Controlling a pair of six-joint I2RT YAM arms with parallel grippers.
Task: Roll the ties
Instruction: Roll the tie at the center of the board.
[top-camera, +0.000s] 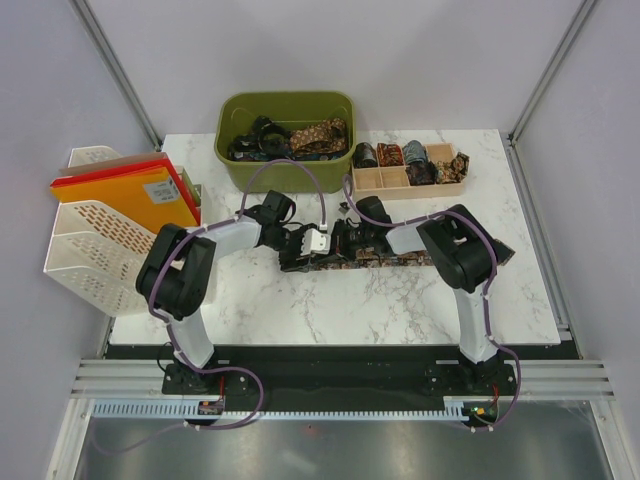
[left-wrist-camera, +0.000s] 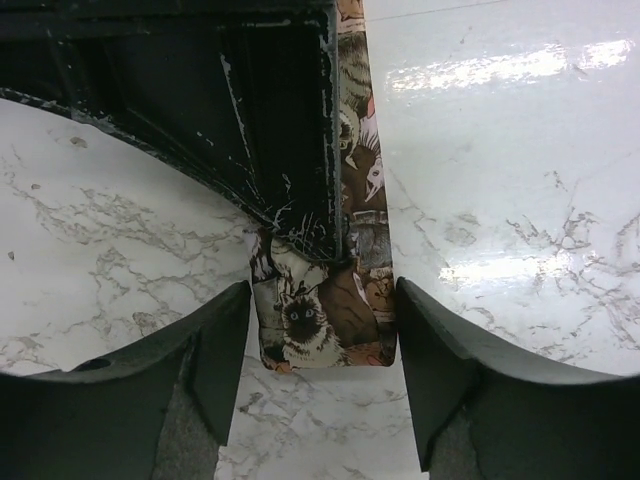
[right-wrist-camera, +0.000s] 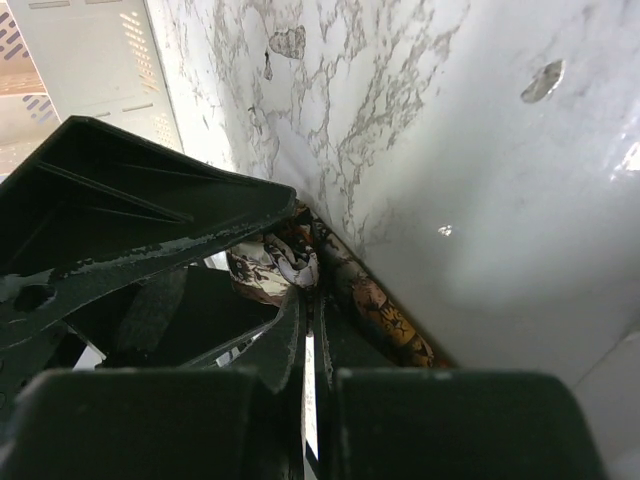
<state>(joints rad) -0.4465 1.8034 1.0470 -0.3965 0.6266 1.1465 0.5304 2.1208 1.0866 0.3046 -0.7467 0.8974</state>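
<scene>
Tie (left-wrist-camera: 325, 320), cat print, lies flat on the desk (top-camera: 350, 310), running left-right across the middle. Its near end sits between the left gripper (left-wrist-camera: 320, 300) jaws, which are open and flank it closely; can't tell if they touch it. Right gripper (right-wrist-camera: 310, 300) jaws are closed, tips down on the tie just past that end. Can't make out whether fabric is pinched between them. The right gripper and arm hide much of the tie.
</scene>
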